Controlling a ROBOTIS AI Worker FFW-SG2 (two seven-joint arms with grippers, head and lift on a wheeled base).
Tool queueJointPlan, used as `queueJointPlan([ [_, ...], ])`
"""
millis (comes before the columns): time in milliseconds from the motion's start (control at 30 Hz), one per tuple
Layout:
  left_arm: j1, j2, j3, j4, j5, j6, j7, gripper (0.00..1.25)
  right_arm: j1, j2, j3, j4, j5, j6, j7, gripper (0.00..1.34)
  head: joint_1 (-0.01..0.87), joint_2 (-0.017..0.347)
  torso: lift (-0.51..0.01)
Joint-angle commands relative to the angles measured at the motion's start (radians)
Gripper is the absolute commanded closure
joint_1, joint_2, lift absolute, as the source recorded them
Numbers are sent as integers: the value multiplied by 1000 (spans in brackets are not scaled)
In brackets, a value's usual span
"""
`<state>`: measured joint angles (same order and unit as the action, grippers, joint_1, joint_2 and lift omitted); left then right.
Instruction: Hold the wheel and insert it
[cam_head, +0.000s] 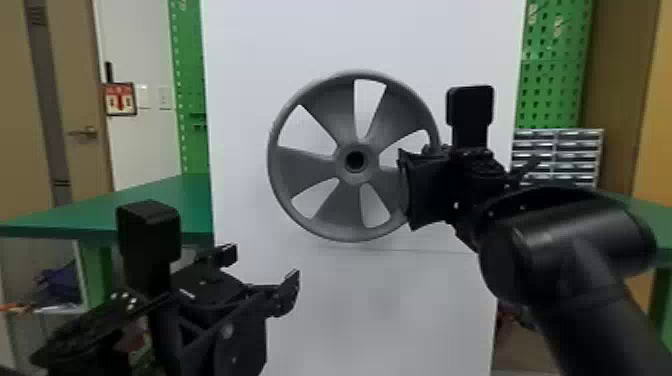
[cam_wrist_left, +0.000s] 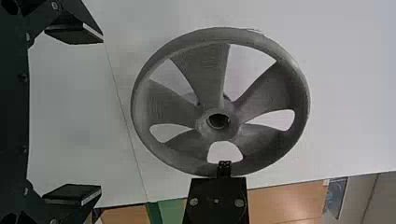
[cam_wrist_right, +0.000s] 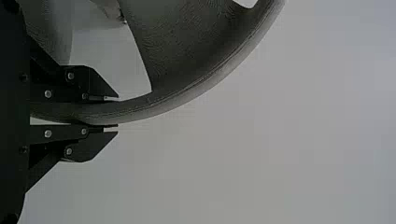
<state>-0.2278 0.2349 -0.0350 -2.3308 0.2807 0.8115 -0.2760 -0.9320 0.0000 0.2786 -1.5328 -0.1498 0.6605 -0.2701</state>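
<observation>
From the head, both claws are looked at from behind, forward and down, the left claw (cam_head: 261, 271) lower and nearer, the right claw (cam_head: 417, 190) farther off. By the left wrist camera, the view is taken along the left claw (cam_wrist_left: 100, 114), with the whole wheel (cam_head: 310, 162) framed beyond it. By the right, the rim is seen from close up, along the right claw (cam_wrist_right: 116, 113). Wheel and right claw are shared by all three.

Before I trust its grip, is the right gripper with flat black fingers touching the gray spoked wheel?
Touching. The right wrist view shows the right gripper closed on the wheel, one finger against each side of its rim.
</observation>
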Motion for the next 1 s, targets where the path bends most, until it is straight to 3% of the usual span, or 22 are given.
queueJointPlan([
  [0,-1,1,-2,2,0,-2,0,145,1,1,5,10,3,-19,0,1148,179,103,-492],
  [533,-2,6,-17,14,6,-14,0,147,-34,1,-12,71,-17,-25,-93,1148,179,103,-492],
  [967,-2,9,-22,18,11,-14,5,145,-70,1,-38,145,-25,-48,-106,1148,179,103,-492],
])
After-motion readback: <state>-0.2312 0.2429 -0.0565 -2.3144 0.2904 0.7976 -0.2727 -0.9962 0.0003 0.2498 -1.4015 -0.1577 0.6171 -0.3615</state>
